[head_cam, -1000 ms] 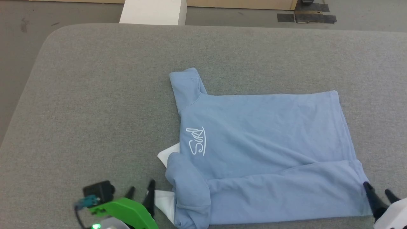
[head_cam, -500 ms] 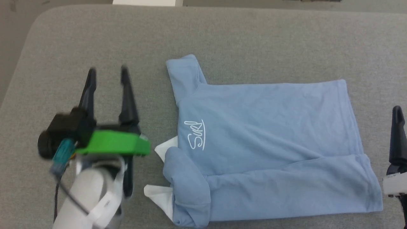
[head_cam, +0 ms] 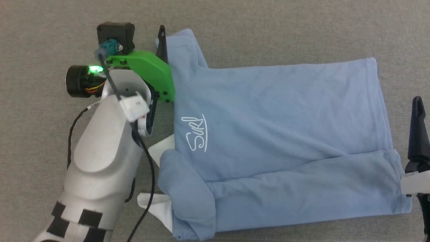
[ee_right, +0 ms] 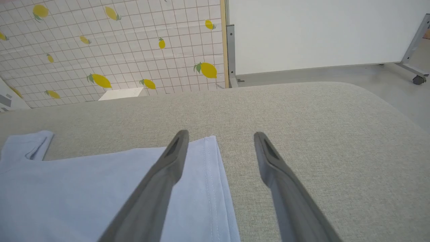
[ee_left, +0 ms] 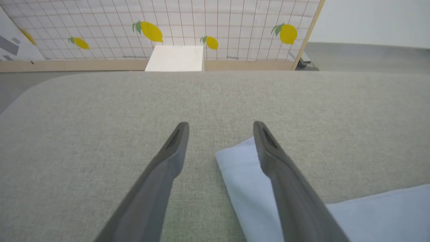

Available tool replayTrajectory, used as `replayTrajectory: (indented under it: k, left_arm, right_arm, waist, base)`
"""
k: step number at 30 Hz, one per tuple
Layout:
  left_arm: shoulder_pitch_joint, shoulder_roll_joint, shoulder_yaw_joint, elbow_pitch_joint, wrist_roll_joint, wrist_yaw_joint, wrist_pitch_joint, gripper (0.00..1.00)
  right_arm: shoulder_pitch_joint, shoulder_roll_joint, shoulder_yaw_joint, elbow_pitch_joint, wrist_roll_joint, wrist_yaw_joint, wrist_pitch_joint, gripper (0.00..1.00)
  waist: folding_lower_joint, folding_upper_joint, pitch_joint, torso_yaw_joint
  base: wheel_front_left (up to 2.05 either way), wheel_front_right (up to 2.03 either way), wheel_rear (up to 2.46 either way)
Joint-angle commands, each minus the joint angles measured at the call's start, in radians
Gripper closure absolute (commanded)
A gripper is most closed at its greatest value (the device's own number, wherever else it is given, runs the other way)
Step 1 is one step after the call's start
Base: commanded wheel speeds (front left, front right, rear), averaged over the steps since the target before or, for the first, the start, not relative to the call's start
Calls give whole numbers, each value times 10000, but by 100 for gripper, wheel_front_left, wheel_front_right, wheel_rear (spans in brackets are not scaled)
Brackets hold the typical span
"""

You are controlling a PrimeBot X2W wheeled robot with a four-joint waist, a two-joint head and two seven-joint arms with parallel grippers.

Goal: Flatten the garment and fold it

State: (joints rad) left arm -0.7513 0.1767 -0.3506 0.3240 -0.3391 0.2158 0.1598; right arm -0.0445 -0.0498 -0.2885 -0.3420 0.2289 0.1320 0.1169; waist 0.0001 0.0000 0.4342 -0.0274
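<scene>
Now, both wide apart, empty — left fingers [ee_left: 280, 174] at the garment's [head_cam: 275, 127] sleeve [ee_left: 240, 174], right fingers [ee_right: 161, 174] astride its hem [ee_right: 211, 168].

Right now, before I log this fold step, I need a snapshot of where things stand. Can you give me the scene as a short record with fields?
garment: light blue polo shirt, chest logo facing up
surface: grey fabric-covered table
fold state: near long side folded over the body; far sleeve spread out
collar: white collar peeking out on the left
left end effector: open, one finger over the far sleeve, the other over the table
right end effector: open, straddling the hem
</scene>
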Motion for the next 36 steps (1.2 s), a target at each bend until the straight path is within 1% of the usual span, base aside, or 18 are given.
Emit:
replayTrajectory:
  k: [1,6,8,9,10,11,15,19,21,23,25,26,29,30,33,36]
  left_arm:
    - [-271,1,-40,386,-20,-38,287,0]
    - [-789,43,-57,1566,-239,-131,1304,0]
    - [-891,13,-50,1880,-409,-240,1626,0]
    - [-939,13,-88,2003,-466,-356,1725,34]
    - [-967,-5,-89,2081,-548,-456,1770,100]
    - [-998,-7,-117,2163,-613,-595,1793,100]
    - [-1051,-10,-129,2410,-774,-868,1658,100]
    - [-1036,13,-69,2475,-913,-1038,1360,100]
    - [-1037,62,-67,2440,-935,-1107,1250,100]
    - [-1046,112,-126,2382,-936,-1217,1233,100]
    - [-1046,114,-141,2275,-975,-1262,1222,100]
    - [-1036,120,-162,2207,-983,-1273,1238,100]
    - [-1028,152,-202,2044,-1000,-1291,1288,100]
    - [-1022,162,-219,1988,-1002,-1293,1300,100]
    - [-1022,143,-271,1852,-1009,-1277,1331,100]
    - [-1021,84,-332,1755,-1033,-1265,1366,100]
  right_arm:
    - [-204,-5,34,-52,-72,-13,-14,0]
    - [-310,-5,18,-8,-110,-13,90,0]
    - [-335,-5,-19,3,-110,-13,106,0]
    - [-339,-5,-35,-3,-121,-13,112,0]
    - [-341,-5,-43,-12,-127,-13,122,0]
    - [-351,-5,-56,-26,-133,-13,145,0]
    - [-530,-57,-54,-173,-188,-13,294,0]
    - [-1142,-605,184,-233,-143,-13,535,0]
    - [-1654,-831,238,-127,37,-13,829,0]
    - [-2192,-1143,338,87,171,-13,1259,0]
    - [-2747,-1299,309,525,405,-13,1908,0]
    - [-3004,-1480,366,812,438,-13,2376,0]
    - [-3707,-1753,365,1610,536,-13,3589,0]
    - [-3944,-1813,363,1954,566,-13,4044,0]
    - [-4432,-1993,466,2676,549,-13,4818,0]
    - [-4804,-1958,399,3464,709,-13,5679,0]
  waist:
    - [-1,0,403,-348]
    - [-1,0,629,-615]
    - [-1,0,687,-690]
    - [-1,0,705,-714]
    - [-1,0,713,-730]
    - [-1,0,717,-744]
    - [-1,0,679,-713]
    - [-1,0,590,-590]
    - [-1,0,557,-510]
    - [-1,0,551,-423]
    - [-1,0,553,-341]
    - [-1,0,562,-297]
    - [-1,0,623,-204]
    - [-1,0,646,-173]
    - [-1,0,727,-66]
    - [-1,0,809,71]
  base:
    - [0,0,0]
    - [0,0,0]
    - [0,0,0]
    - [0,0,0]
    - [0,0,0]
    - [0,0,0]
    - [0,0,0]
    - [0,0,0]
    - [0,0,0]
    - [0,0,0]
    - [0,0,0]
    - [0,0,0]
    - [0,0,0]
    - [0,0,0]
    - [0,0,0]
    - [0,0,0]
